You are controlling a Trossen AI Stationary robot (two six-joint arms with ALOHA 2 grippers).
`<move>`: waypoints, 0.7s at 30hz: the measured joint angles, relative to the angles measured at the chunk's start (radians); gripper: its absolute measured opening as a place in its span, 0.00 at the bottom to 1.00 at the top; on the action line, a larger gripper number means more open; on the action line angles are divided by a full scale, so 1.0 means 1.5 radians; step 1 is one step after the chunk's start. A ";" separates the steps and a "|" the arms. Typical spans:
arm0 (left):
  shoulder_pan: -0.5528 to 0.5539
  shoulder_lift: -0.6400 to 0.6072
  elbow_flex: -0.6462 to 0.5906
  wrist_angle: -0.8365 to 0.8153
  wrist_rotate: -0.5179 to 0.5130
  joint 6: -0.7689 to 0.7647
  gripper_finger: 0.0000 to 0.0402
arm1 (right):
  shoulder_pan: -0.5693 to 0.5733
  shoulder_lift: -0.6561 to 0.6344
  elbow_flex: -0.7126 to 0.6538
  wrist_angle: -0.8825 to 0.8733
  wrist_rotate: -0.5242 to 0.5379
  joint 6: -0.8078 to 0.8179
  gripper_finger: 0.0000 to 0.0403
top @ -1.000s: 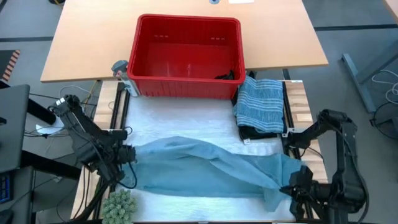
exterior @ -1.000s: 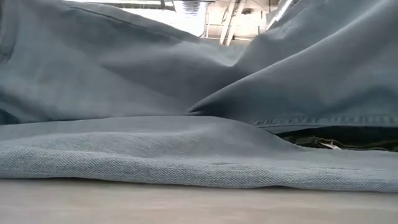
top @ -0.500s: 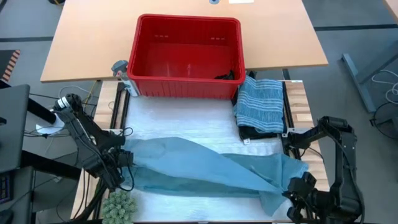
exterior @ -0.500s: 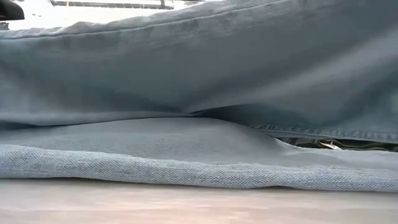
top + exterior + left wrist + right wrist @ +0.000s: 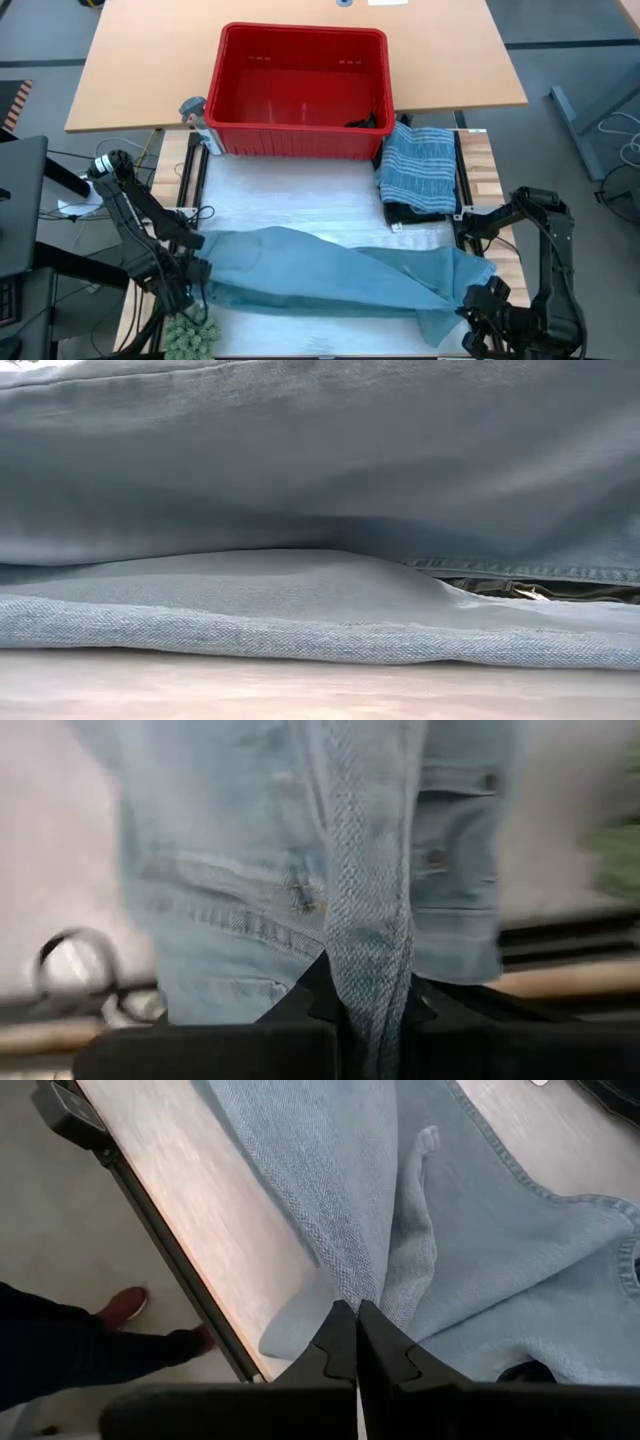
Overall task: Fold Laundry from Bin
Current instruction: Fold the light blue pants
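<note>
I hold the light blue garment (image 5: pixel 330 275) stretched across the counter (image 5: pixel 300 190) on the near side of the red bin (image 5: pixel 300 95), my left fingers (image 5: pixel 365 1005) and right fingers (image 5: pixel 345 1335) each pinched on an end. I judge this the spreading step; next I should lay it flat, then fold. Folded laundry (image 5: pixel 420 170) sits just right of the bin.

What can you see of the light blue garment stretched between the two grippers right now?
The light blue garment looks like denim: woven twill, stitched seams, a pocket flap and small buttons show in the left wrist view. It lies stretched across the near part of the white table cover, rumpled and partly doubled over itself. The left gripper is shut on one end, the right gripper on the other, each pinching a fold. It lies apart from the striped cloth and red bin.
</note>
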 joint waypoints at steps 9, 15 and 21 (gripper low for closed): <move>0.007 0.000 0.000 0.038 0.026 0.089 0.12 | 0.000 0.000 0.000 -0.002 0.000 -0.001 0.05; 0.026 0.000 0.000 0.098 0.083 0.102 0.32 | 0.000 0.000 0.000 -0.004 0.000 -0.001 0.05; 0.051 -0.005 0.000 0.100 0.104 0.042 0.51 | 0.000 0.000 0.000 -0.005 0.000 -0.001 0.05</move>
